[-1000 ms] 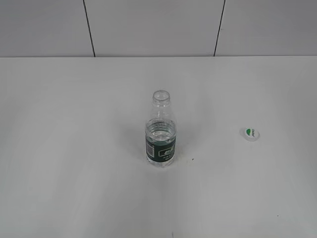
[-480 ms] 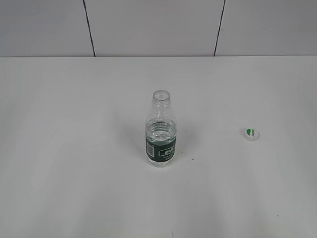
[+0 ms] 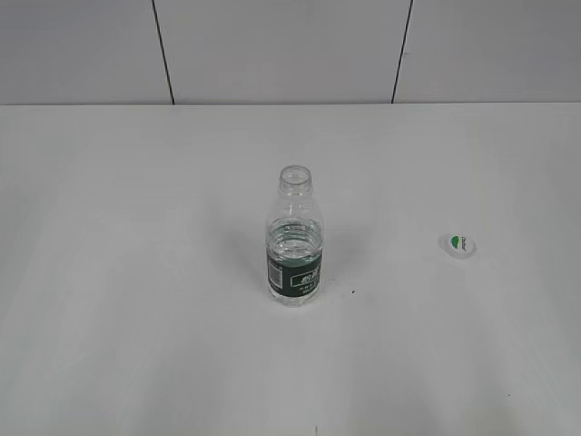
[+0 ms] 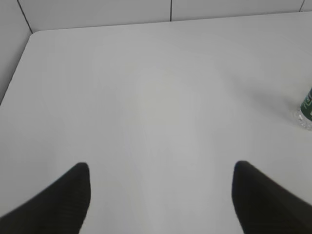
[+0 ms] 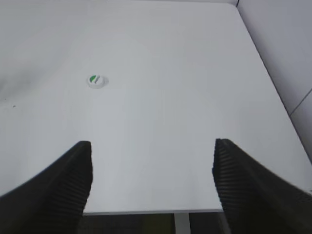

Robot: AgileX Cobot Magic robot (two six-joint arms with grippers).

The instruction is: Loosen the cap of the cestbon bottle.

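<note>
One cap (image 5: 97, 81), bottle (image 4: 307, 106) edge elsewhere.

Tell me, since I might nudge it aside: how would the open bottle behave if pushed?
The bottle stands tall on a narrow base, so a high push would probably tip it. It looks partly filled and uncapped, so it may spill. Its clear thin plastic likely flexes.

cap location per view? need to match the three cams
Exterior: the cap lies on the table, right of the uncapped bottle, well apart from it.
Left wrist: not in it; only the bottle's base shows at the right edge.
Right wrist: upper left, green mark up, beyond the open right end effector.
Shared landmark: the table's white top.
</note>
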